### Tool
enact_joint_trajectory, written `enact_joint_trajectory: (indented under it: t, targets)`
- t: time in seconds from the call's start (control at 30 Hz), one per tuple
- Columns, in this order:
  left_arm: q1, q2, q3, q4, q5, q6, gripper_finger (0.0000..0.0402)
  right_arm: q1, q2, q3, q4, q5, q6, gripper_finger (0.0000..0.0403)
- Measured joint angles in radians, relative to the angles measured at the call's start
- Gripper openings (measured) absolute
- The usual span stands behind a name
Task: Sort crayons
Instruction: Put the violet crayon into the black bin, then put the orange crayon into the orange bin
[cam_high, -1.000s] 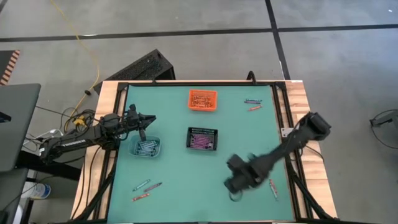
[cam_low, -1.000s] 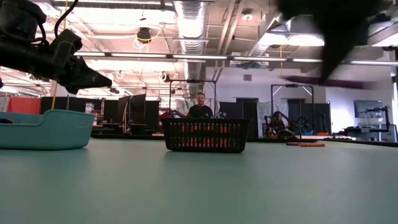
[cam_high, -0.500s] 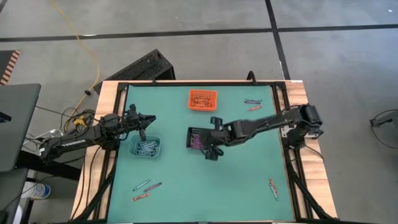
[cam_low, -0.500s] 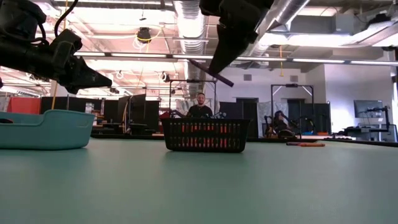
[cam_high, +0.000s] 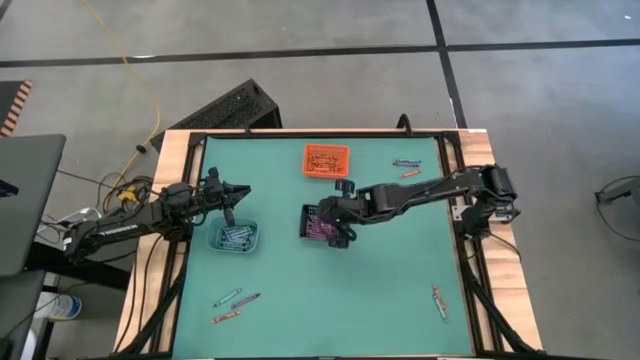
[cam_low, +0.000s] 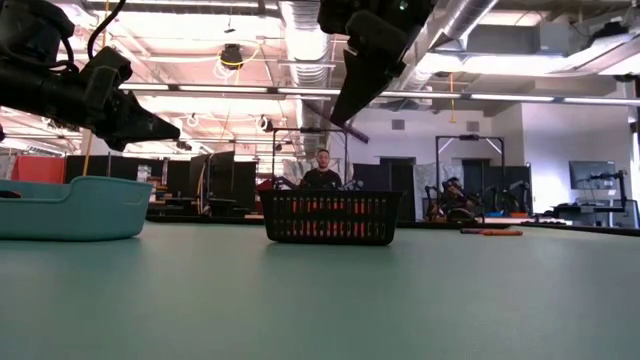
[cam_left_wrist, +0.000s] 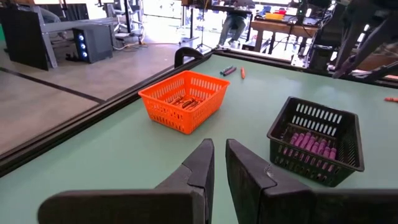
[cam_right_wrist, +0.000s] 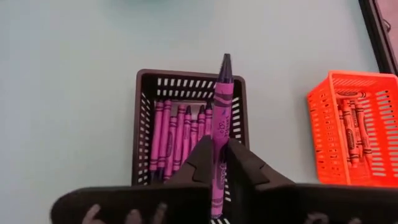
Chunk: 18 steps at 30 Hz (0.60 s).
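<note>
My right gripper (cam_high: 338, 228) hangs over the black bin (cam_high: 325, 223) and is shut on a purple crayon (cam_right_wrist: 221, 106). The bin holds several purple crayons (cam_right_wrist: 180, 134) lying on its floor. My left gripper (cam_high: 232, 207) is shut and empty, above the far edge of the teal bin (cam_high: 233, 237), which holds blue-grey crayons. The orange bin (cam_high: 326, 160) holds orange crayons. Loose crayons lie on the table at the far right (cam_high: 405, 167), near left (cam_high: 235, 303) and near right (cam_high: 438, 300). My right gripper pinches the purple crayon's paper-wrapped body (cam_right_wrist: 217, 146) between its two fingers, which come from above. The pointed tip (cam_right_wrist: 226, 61) sticks out past the fingers. The crayon is lifted clear above the black bin and shows tilted in the low view (cam_low: 345, 125).
The three bins stand in the table's middle and far part. The black bin (cam_low: 330, 217) and the teal bin (cam_low: 70, 207) also show in the low view. A raised dark rim (cam_high: 450, 200) runs around the green mat. People and workbenches show in the room behind.
My right gripper has swung from the table's near right part toward the far and left, carrying the purple crayon clear of the table, and now hangs over the black bin.
</note>
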<state>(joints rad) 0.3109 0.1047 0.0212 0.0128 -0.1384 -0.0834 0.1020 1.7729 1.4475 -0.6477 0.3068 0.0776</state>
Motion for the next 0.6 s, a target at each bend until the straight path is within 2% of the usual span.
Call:
enact_joint_trajectory:
  t: [0.2,0.43,0.6]
  targets:
    - [0.0,0.0,0.0,0.0,0.0,0.0,0.0029,0.0,0.0,0.0,0.001,0.003,-0.008,0.0064]
    - [0.0,0.0,0.0,0.0,0.0,0.0,0.0029,0.0,0.0,0.0,-0.005,0.003,0.016,0.0077]
    - [0.0,0.0,0.0,0.0,0.0,0.0,0.0029,-0.005,-0.002,0.0,-0.113,-0.03,0.071,0.0077]
